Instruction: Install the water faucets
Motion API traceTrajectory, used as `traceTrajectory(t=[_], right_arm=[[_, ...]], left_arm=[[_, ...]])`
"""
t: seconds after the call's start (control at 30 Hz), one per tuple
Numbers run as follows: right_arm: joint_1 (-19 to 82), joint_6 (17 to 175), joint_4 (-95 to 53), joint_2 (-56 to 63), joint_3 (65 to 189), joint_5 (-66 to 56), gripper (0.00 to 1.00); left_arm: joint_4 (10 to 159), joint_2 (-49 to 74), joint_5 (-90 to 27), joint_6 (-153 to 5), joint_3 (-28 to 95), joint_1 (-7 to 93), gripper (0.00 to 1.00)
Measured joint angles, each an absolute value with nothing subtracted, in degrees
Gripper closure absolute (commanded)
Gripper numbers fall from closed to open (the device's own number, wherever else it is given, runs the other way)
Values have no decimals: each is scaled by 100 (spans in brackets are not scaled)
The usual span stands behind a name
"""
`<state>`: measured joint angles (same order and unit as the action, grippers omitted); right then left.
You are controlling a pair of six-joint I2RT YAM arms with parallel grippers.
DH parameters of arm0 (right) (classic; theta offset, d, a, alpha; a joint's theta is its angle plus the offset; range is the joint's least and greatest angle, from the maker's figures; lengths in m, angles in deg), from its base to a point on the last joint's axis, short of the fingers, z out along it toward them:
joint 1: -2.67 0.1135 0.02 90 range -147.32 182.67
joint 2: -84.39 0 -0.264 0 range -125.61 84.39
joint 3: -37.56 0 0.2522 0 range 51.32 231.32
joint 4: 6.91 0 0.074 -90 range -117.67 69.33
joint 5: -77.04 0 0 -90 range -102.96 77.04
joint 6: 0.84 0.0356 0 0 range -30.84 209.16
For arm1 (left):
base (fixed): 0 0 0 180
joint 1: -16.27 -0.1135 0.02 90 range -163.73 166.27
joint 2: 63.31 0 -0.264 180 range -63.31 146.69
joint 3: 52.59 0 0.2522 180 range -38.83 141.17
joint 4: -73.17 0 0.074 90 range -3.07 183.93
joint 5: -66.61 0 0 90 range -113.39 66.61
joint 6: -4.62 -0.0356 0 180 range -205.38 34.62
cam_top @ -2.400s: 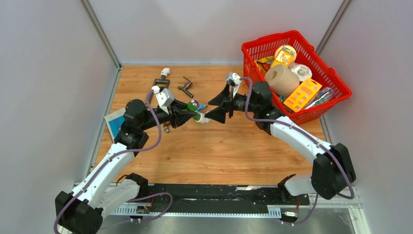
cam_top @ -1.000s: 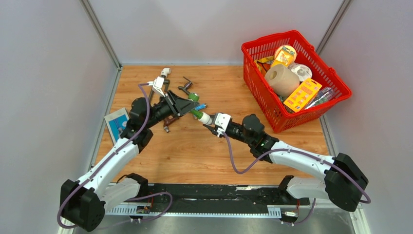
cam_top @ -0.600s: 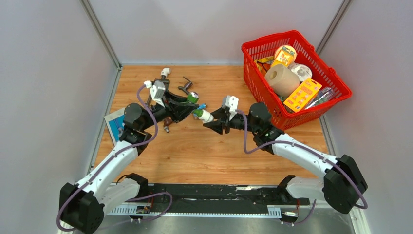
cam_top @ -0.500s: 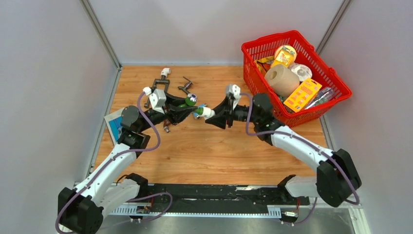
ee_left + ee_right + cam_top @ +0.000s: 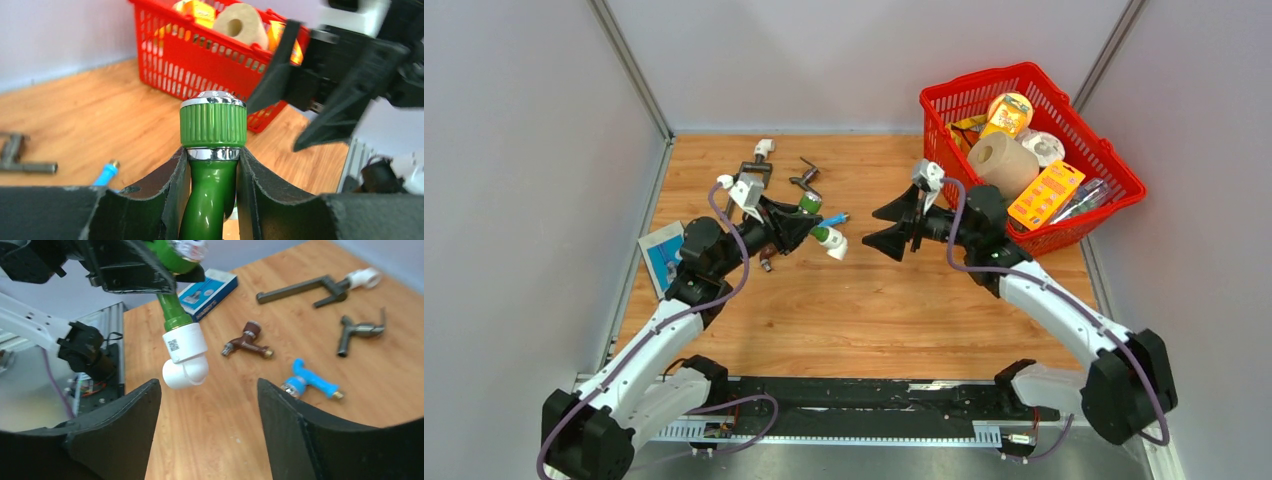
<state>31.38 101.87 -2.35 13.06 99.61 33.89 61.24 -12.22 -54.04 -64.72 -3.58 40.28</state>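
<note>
From above: grips the glossy green faucet (image 5: 824, 236) in the left gripper (image 5: 799, 225) over the wooden table's (image 5: 874, 310) middle, white plastic elbow (image 5: 836, 248) on its lower end. Spreads the right gripper (image 5: 871, 227) wide and empty, near the elbow but apart from it; red mesh basket (image 5: 944, 140) behind, at the far right corner.

At the left wrist: pinches the smooth stem just under a ribbed, chrome-ringed cap.

At the right wrist: faces the elbow between parted fingers; beyond, flat on the wood, brown faucet (image 5: 246, 342), blue faucet (image 5: 310, 381), dark grey faucet (image 5: 360, 331).

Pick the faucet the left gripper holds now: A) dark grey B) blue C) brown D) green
D: the left gripper is clamped on the green faucet, with a white elbow fitting on its end. The blue faucet and brown faucet lie on the table.
</note>
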Motion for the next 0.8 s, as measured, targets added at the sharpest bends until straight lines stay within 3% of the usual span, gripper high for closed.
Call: traceTrajectory(t=[0.17,0.33,0.63,0.8], right_arm=[[3447,8832,-239,2243,9507,2740,14],[4561,7367,-217,2757,8934,1791,12],[5794,5761,-62,2438,8731,20,9],[6233,5123,192,1872,8731,-895,13]], left_arm=[[6948,-1220,-4489,-5158,-153,4028,100],[7770,-1064,-4008,-4135,186,4028,100],[8463,-656,-4135,-3370,424,4028,100],[8563,-601,-4281,-3252,516,4028,100]])
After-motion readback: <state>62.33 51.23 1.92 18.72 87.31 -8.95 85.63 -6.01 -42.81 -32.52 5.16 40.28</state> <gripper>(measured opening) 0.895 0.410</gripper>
